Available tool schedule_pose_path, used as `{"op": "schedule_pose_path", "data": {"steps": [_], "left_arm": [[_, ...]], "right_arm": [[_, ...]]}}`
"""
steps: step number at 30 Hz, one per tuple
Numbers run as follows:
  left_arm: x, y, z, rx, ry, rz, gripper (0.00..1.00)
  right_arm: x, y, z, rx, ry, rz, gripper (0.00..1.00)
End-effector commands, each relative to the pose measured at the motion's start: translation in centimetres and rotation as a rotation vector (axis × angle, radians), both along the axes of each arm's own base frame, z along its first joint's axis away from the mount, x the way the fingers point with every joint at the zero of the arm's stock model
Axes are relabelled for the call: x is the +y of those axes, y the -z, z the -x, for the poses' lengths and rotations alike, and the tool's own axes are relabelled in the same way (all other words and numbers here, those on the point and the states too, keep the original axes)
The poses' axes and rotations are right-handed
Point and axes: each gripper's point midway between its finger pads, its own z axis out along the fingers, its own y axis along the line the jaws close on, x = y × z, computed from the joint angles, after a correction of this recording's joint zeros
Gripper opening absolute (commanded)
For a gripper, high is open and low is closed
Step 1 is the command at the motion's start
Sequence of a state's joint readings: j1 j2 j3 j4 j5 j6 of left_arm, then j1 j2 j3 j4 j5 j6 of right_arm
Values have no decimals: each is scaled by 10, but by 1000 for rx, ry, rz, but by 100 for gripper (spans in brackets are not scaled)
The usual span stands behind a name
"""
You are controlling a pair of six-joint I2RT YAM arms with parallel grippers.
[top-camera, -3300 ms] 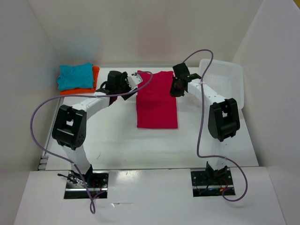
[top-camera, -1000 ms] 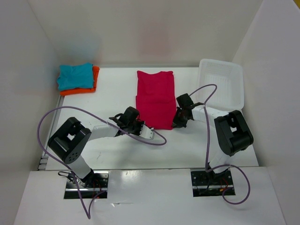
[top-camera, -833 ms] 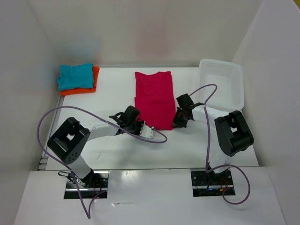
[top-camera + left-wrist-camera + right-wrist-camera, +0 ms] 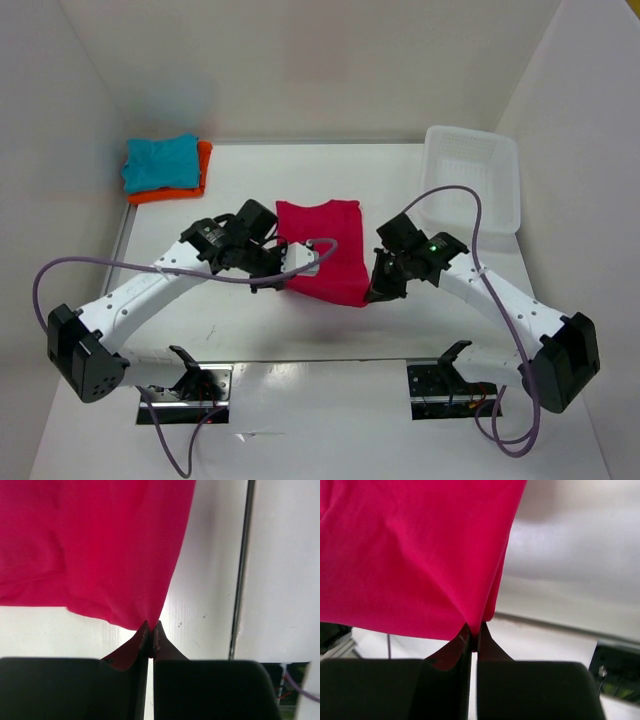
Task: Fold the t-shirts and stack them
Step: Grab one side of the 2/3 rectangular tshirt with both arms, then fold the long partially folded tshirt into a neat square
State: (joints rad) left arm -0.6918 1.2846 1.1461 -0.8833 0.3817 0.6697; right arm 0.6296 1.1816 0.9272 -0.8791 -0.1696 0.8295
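Note:
The pink-red t-shirt (image 4: pixel 325 250) lies on the middle of the table with its near part lifted, held at its two near corners. My left gripper (image 4: pixel 283 272) is shut on the left corner; in the left wrist view the cloth (image 4: pixel 100 550) runs down into the closed tips (image 4: pixel 151 630). My right gripper (image 4: pixel 378 287) is shut on the right corner, and the right wrist view shows the cloth (image 4: pixel 415 555) pinched at the tips (image 4: pixel 474 630). The teal t-shirt (image 4: pixel 160 160) lies folded on top of the orange t-shirt (image 4: pixel 180 190) at the far left corner.
A white mesh basket (image 4: pixel 475 175) stands at the far right against the wall. White walls close in the table (image 4: pixel 250 320) on the left, back and right. Purple cables loop from both arms over the near part of the table.
Both grippers have risen with the near corners of the pink-red shirt, lifting its near edge off the table. The arms have drawn back and the shirt's far end has slid nearer.

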Motion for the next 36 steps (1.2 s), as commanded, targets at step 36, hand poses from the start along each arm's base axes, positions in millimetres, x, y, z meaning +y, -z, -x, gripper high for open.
{"op": "schedule_pose_path", "data": {"steps": [36], "left_arm": [[29, -35, -216, -285, -665, 348, 0]], "right_arm": [[10, -26, -240, -147, 41, -183, 0]]}}
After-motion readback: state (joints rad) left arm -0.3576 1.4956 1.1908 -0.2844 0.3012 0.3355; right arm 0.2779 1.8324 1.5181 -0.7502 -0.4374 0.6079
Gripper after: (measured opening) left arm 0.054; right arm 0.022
